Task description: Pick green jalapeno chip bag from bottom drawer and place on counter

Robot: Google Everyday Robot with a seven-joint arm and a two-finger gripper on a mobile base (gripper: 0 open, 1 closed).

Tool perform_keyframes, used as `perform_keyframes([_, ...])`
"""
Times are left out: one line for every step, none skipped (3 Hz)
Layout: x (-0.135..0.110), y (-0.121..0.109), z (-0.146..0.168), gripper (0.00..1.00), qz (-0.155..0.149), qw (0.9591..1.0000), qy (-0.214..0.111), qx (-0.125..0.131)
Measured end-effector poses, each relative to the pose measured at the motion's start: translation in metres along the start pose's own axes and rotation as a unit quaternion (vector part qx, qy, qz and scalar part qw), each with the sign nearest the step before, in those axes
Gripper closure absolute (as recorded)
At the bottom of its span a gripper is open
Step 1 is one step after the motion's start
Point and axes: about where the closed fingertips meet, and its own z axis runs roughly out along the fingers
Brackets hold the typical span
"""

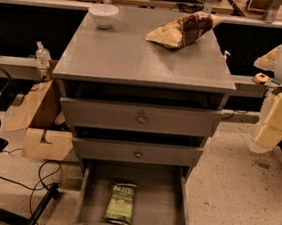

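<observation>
Below, green jalapeno chip bag point(120, 209) in bottom drawer point(162, 197), gripper point(268, 134) well apart at right, grip unclear

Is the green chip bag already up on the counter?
No, the green jalapeno chip bag lies in the bottom drawer, with the gripper far off to its right.

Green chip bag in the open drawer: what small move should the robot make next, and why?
Probably swing the gripper left and down toward the green jalapeno chip bag: the gripper hangs right of the cabinet, while the bag lies flat in the open bottom drawer.
</observation>
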Motion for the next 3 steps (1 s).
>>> perform_keyframes([0.0,0.0,0.001,0.0,0.0,1.0,-0.002,0.002])
perform_keyframes([-0.001,0.0,0.005,0.0,-0.003,0.9999,-0.013,0.01])
perform_keyframes([-0.004,0.022,0.04,0.0,-0.022,0.998,-0.059,-0.005])
